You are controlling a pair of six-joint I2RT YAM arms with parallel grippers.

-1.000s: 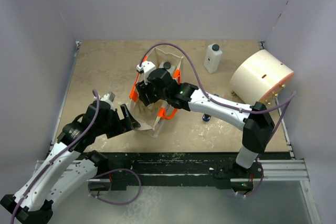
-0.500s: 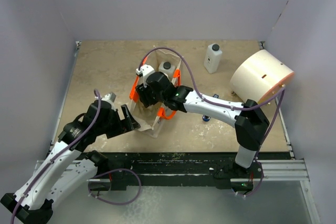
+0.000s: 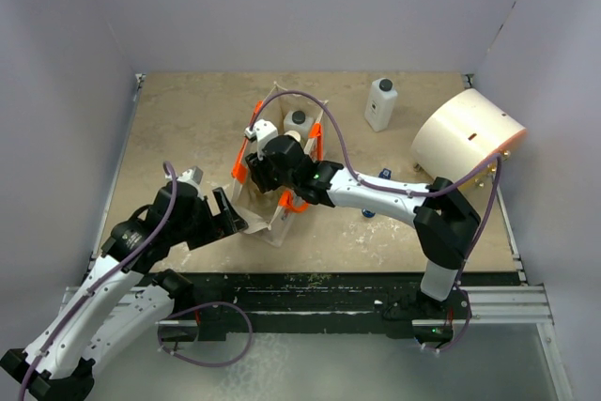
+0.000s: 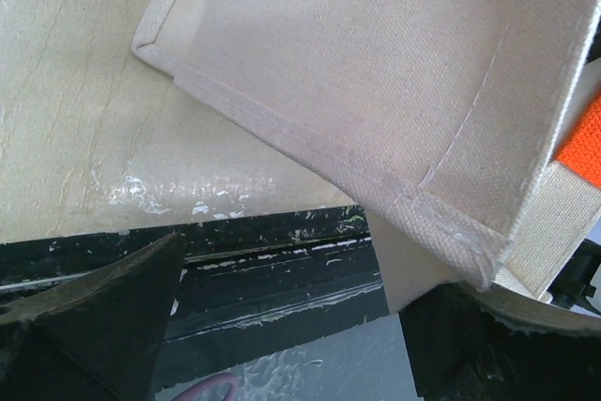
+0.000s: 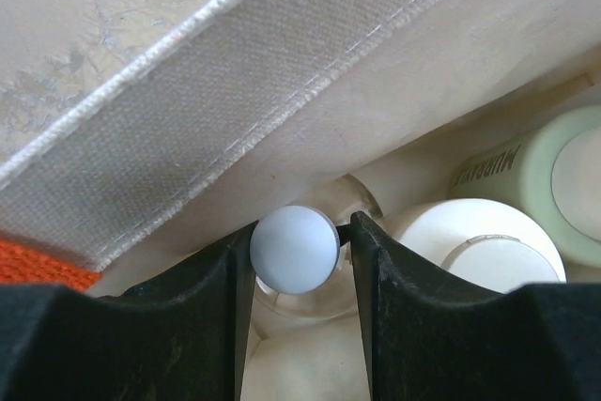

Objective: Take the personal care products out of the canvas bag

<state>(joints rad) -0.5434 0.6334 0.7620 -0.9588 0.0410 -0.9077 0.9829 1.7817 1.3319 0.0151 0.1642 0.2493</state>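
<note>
Risking cap slip on the silver-capped bottle (image 5: 294, 249) between barely parted right gripper (image 5: 304, 228) jaws, and drag-up of the canvas bag (image 4: 376, 72), unpinned beside wide-open left gripper (image 4: 291, 288) jaws.

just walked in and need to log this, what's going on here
The right gripper is down inside the canvas bag, its fingers either side of a silver-capped bottle; a firm grip is not clear. The left gripper sits open at the bag's near corner. One white bottle stands out on the table; other bottles are in the bag.
</note>
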